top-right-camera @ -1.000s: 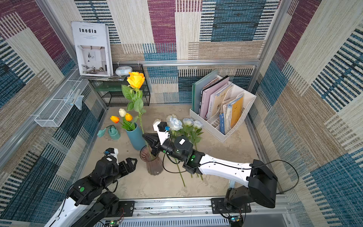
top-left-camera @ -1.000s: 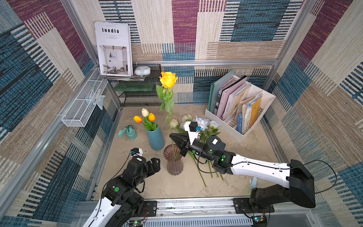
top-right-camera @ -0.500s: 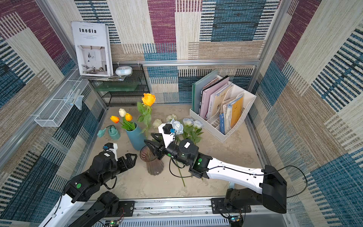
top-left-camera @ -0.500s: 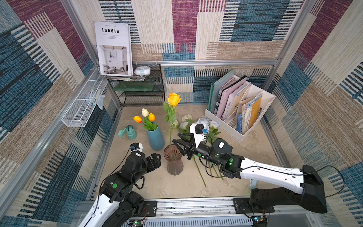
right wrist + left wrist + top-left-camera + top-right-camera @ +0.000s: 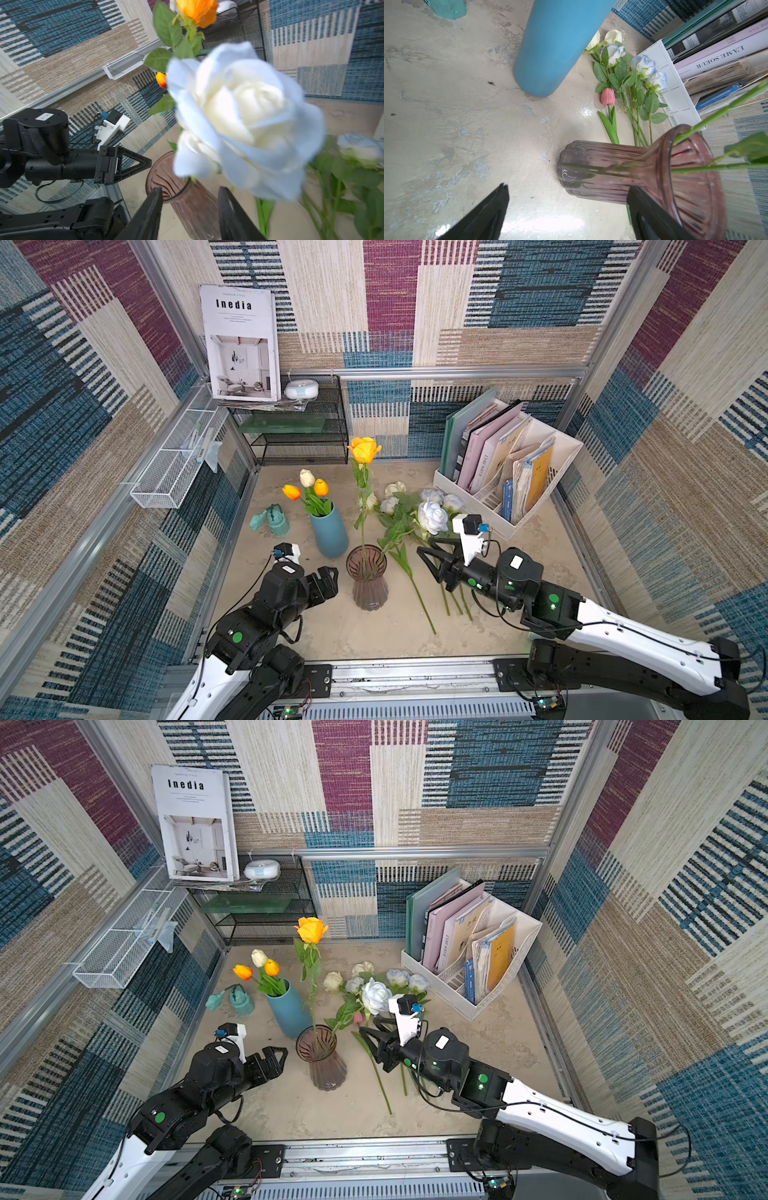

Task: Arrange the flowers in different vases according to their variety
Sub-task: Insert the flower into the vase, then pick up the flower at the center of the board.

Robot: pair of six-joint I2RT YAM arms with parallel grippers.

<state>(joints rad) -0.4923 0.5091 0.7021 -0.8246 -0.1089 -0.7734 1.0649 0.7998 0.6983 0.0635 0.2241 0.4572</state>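
The smoky purple vase (image 5: pixel 368 578) (image 5: pixel 623 172) (image 5: pixel 187 199) stands at the front middle. An orange rose (image 5: pixel 364 450) (image 5: pixel 197 10) stands upright in it. A pale-blue rose (image 5: pixel 432 516) (image 5: pixel 239 116) leans out of it to the right. The blue vase (image 5: pixel 330 531) (image 5: pixel 550 47) holds three tulips (image 5: pixel 307 485). A pink tulip (image 5: pixel 607 96) and several roses (image 5: pixel 440 499) lie on the table. My right gripper (image 5: pixel 428 551) (image 5: pixel 191 189) is open and empty, right of the purple vase. My left gripper (image 5: pixel 324 578) (image 5: pixel 568 188) is open beside that vase's left side.
A teal watering can (image 5: pixel 274 520) sits left of the blue vase. A white file rack (image 5: pixel 511 472) with books stands at the back right, a black wire shelf (image 5: pixel 299 427) at the back. A white wire basket (image 5: pixel 174 472) hangs on the left wall.
My right gripper opened and the orange rose dropped lower into the purple vase. The right gripper then drew back to the right. The left arm hardly moved.
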